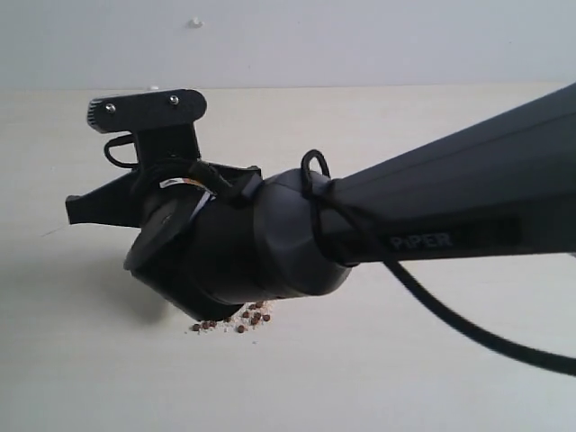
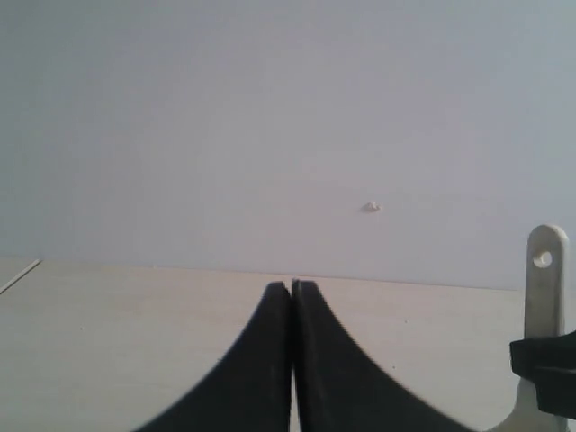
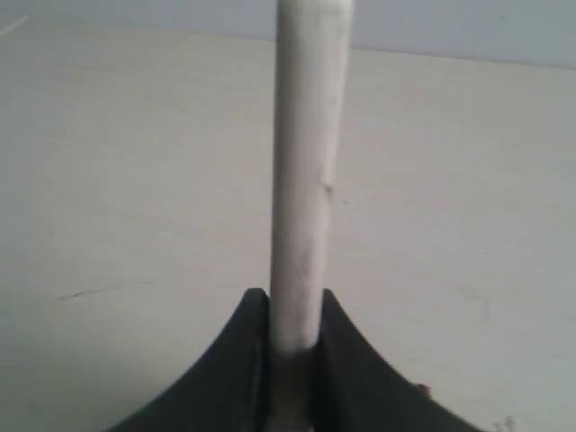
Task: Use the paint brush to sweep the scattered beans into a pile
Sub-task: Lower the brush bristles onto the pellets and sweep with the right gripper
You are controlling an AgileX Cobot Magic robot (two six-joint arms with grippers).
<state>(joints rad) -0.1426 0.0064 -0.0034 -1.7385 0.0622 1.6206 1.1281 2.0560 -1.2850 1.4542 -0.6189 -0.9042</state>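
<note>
Left gripper (image 2: 292, 290): jaws pressed together, nothing between them, idle near the right arm (image 1: 432, 216).

Beans (image 1: 241, 319): loose cluster on the table (image 1: 432, 378) directly under the right arm's wrist, partly hidden by it. Judged mostly gathered; edges ragged, tightening left to do.

Right gripper (image 3: 295, 331): clamped on the paint brush (image 3: 304, 180) handle.

The exterior view hides the brush entirely. Only the left wrist view shows the handle's holed end. Only the right wrist view shows a stray bean (image 3: 421, 390) beside the right arm's gripper.

Single legible marking: "PiPER" lettering (image 1: 419, 241), pale grey on black, mixed case with lowercase i, printed along side of right arm (image 1: 468, 171), exterior view. Adjacent dark band on same link — unreadable.
</note>
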